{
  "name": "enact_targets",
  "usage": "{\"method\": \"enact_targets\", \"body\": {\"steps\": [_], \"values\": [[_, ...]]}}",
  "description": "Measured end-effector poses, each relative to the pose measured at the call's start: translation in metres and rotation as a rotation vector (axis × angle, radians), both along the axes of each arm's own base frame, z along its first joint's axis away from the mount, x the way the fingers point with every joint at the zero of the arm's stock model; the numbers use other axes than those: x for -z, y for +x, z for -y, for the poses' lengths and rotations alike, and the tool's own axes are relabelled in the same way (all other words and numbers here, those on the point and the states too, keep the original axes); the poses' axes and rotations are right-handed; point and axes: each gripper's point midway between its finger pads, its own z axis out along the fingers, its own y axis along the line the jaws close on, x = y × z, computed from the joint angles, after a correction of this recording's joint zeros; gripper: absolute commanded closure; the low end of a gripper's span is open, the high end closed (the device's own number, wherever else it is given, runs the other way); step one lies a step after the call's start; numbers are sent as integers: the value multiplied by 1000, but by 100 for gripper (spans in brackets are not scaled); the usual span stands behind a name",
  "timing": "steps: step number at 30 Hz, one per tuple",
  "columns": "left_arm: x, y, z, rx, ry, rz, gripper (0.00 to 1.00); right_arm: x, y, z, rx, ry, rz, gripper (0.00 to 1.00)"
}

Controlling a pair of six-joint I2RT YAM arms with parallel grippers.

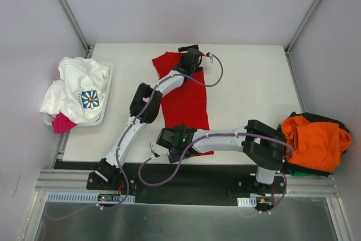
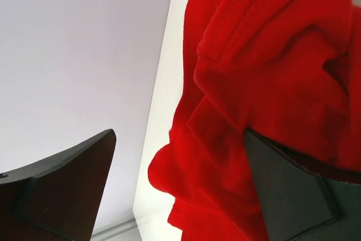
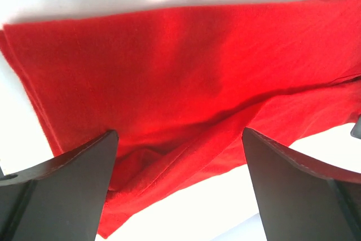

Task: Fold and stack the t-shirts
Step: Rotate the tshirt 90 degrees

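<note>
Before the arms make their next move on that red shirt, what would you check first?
1. Left gripper open: ok.
2. Right gripper open: ok.
3. Red t-shirt lying flat: not ok, bunched at the far end.
4. Each gripper over one end of it: ok.
5. Either gripper touching cloth: cannot tell.
6. Orange t-shirt apart from the red one: ok.

White table (image 1: 248,100), perhaps a tray (image 1: 105,118), grey walls (image 1: 169,4)
</note>
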Motion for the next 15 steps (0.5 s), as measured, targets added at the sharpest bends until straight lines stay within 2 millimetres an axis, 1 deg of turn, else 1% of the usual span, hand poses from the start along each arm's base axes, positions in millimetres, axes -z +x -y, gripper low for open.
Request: {"method": "enact_targets", "body": {"steps": [10,15], "values": [[3,0,0,2,-7,18,1,1,2,-7,4,-1,1,4],[3,-2,-1,4,-9,22,1,0,0,-13,-7,3,3,4]]}}
